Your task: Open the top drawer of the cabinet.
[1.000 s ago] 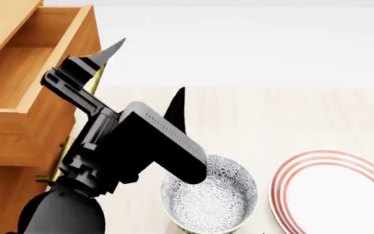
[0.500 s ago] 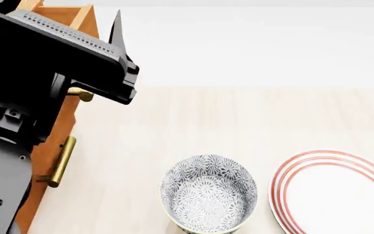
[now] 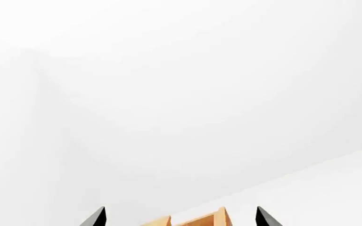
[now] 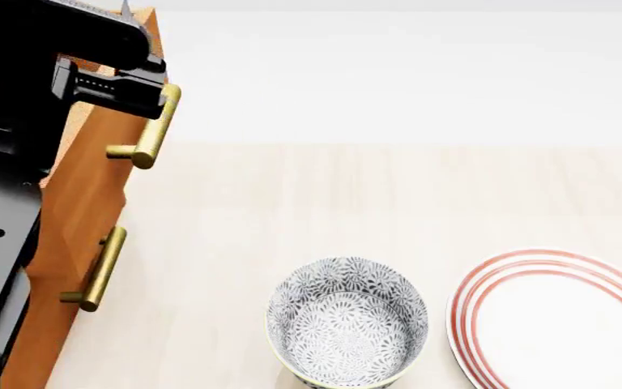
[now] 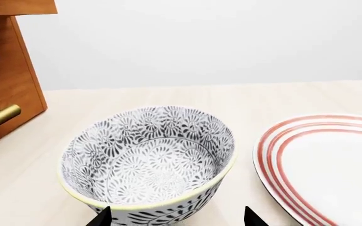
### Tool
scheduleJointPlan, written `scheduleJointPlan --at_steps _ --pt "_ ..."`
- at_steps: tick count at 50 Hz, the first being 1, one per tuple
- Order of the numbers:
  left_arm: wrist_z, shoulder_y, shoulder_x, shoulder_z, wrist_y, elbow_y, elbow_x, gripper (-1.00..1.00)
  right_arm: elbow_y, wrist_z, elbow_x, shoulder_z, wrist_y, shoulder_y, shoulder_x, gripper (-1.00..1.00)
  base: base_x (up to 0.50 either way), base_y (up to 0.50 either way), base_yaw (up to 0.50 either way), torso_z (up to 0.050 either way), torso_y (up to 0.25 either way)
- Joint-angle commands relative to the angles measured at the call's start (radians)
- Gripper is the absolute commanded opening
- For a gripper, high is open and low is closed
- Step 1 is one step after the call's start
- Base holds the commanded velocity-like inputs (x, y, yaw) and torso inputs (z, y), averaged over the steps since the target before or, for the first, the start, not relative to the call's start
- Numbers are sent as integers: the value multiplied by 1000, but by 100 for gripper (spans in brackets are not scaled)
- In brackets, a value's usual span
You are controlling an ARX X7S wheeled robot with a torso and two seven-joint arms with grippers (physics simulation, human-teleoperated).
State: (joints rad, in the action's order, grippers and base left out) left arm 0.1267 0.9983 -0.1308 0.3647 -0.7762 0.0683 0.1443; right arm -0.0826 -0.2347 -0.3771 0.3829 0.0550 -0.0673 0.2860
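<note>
Top drawer at the surface's left edge, left arm lifted over it.

The orange-brown wooden top drawer [image 4: 104,174] of the boxy two-drawer cabinet [image 4: 46,308] looks rigid and sliding; its brass bar handle [image 4: 155,128] is the firm hold. The left gripper [image 3: 179,217] is spread, empty; the right gripper [image 5: 176,217] is open beside the patterned bowl [image 5: 148,162].

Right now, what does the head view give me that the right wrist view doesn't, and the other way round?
Head view only: the left arm lifted above the cabinet, hiding most of the top drawer; its brass handle shows whole. Right wrist only: the open right gripper beside the bowl, holding nothing. Both: cabinet front, lower handle, bowl, red-striped plate.
</note>
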Motion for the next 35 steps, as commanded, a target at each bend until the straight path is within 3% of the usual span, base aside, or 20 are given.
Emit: scheduleJointPlan --at_steps 1,6,17,35 --pt "3 22 14 -45 18 -86 -19 100 8 17 13 -11 1 7 -11 100 0 0 0 0 0" --pt "0 46 23 -55 20 -137 -38 100 3 19 11 -9 3 3 -12 100 0 0 0 0 0" --pt "-52 82 52 -116 -122 -151 -129 100 2 18 10 -4 4 2 -10 100 0 0 0 0 0" --pt "-57 167 70 -202 -161 -312 -216 100 2 7 2 -5 -2 -2 -8 100 0 0 0 0 0"
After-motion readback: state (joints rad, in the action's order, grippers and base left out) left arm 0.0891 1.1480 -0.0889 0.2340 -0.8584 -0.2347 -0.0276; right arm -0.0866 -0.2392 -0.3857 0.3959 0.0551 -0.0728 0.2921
